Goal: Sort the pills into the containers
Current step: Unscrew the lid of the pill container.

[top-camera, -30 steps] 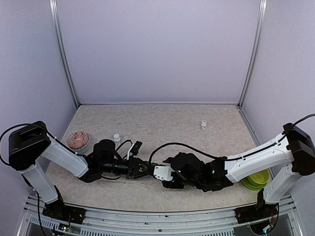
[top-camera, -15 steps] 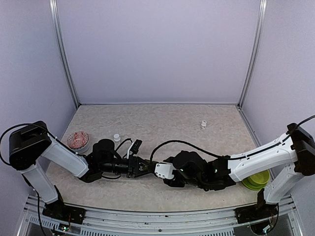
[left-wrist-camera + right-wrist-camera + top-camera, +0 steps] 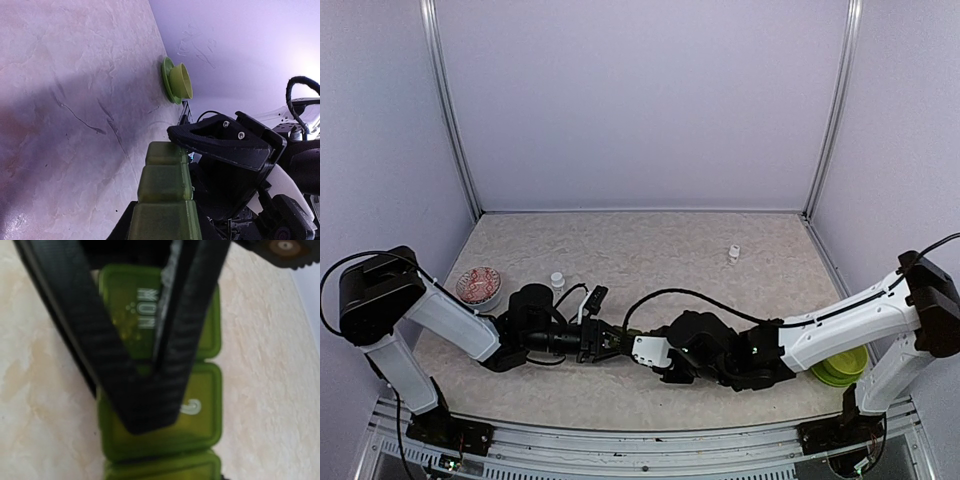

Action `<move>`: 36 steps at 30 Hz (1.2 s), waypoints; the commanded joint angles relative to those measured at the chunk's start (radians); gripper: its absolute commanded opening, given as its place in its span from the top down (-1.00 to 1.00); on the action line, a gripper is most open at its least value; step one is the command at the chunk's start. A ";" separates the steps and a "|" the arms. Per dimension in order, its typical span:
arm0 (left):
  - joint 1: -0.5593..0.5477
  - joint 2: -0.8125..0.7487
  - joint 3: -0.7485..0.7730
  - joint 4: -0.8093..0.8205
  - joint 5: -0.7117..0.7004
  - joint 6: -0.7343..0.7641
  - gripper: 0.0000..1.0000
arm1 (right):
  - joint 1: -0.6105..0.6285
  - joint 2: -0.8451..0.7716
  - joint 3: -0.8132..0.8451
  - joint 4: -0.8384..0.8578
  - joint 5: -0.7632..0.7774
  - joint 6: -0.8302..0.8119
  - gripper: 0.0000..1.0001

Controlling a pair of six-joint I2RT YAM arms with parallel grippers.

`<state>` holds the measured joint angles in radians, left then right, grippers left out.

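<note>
The table [image 3: 650, 240] carries a mottled beige surface and is enclosed by plain lilac walls. The left arm [image 3: 450, 325] and the right arm [image 3: 840, 325] both reach low across the near half of the table and meet close to its centre line. A green container [image 3: 840, 366] sits at the near right edge, beside the right arm's base; the left wrist view shows it as a cup standing on a wider rim. A round dish [image 3: 478, 284] holding red and white pills sits at the near left, just behind the left arm. The pill organizer [image 3: 165, 200], translucent green and divided into a row of compartments, is held off the table between the two arms. The left gripper [image 3: 605, 342] is clamped on one end of it, fingers narrow. The right gripper [image 3: 150, 415] lies over the other end, its fingers drawn together to a point over the compartment next to the one marked MON; whether they pinch a lid cannot be determined. A small white bottle [image 3: 557, 281] stands just beside the dish. A second white bottle [image 3: 733, 254] stands well apart, toward the far right.
</note>
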<state>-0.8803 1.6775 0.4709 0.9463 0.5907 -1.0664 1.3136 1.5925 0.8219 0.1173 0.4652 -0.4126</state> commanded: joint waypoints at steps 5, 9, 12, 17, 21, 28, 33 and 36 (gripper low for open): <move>-0.002 0.017 -0.005 -0.007 0.018 0.026 0.47 | -0.039 -0.072 0.045 -0.052 -0.125 0.090 0.03; -0.003 0.017 -0.006 -0.013 0.015 0.030 0.47 | -0.065 -0.082 0.061 -0.087 -0.167 0.117 -0.10; -0.003 0.016 -0.009 -0.015 0.015 0.031 0.47 | -0.072 -0.082 0.072 -0.102 -0.183 0.123 -0.23; -0.003 0.013 -0.011 -0.019 0.014 0.033 0.47 | -0.080 -0.095 0.075 -0.115 -0.191 0.130 -0.47; -0.003 0.013 -0.008 -0.026 0.014 0.038 0.47 | -0.086 -0.126 0.071 -0.122 -0.180 0.132 -0.51; -0.006 0.022 -0.002 -0.028 0.014 0.039 0.47 | -0.095 -0.183 0.052 -0.099 -0.115 0.140 -0.53; -0.011 0.026 -0.001 -0.022 0.014 0.038 0.47 | -0.101 -0.170 0.043 -0.075 -0.052 0.147 -0.56; -0.013 0.025 -0.003 -0.018 0.014 0.036 0.47 | -0.104 -0.141 0.049 -0.075 -0.025 0.153 -0.56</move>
<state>-0.8848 1.6924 0.4671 0.9218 0.6006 -1.0462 1.2194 1.4254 0.8707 0.0189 0.3790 -0.2836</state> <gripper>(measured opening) 0.268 0.778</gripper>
